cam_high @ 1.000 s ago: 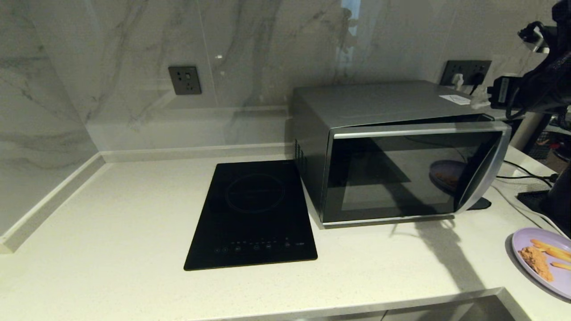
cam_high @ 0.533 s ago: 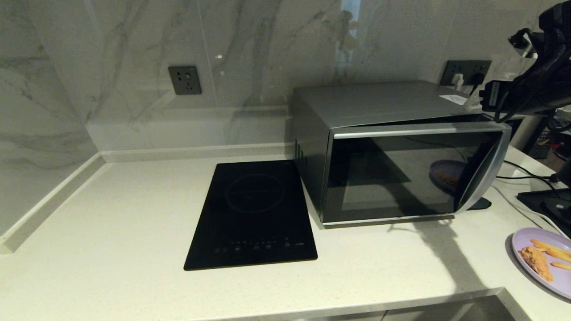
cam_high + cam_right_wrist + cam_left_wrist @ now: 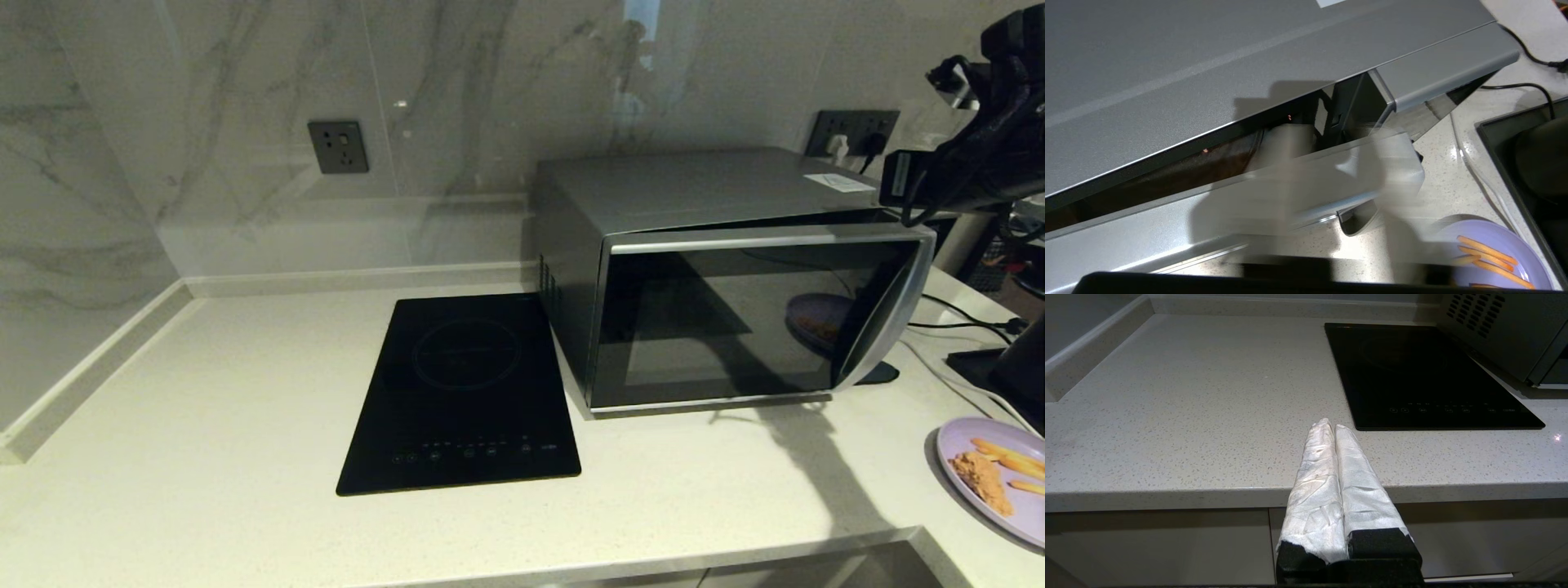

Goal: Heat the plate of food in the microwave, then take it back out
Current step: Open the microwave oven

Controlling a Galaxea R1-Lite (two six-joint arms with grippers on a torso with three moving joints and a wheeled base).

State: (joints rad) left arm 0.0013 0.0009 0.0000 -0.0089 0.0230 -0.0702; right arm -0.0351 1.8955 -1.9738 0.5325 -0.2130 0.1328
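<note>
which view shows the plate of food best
The head view: the plate of food sits on the counter right of the microwave, with the brown piece and fries visible, one edge cut off. The right wrist view shows only part of it, fries included. The left wrist view shows none of it.

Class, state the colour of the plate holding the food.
Pale lavender; the plate of food shows best in the head view, on the counter's right edge.
</note>
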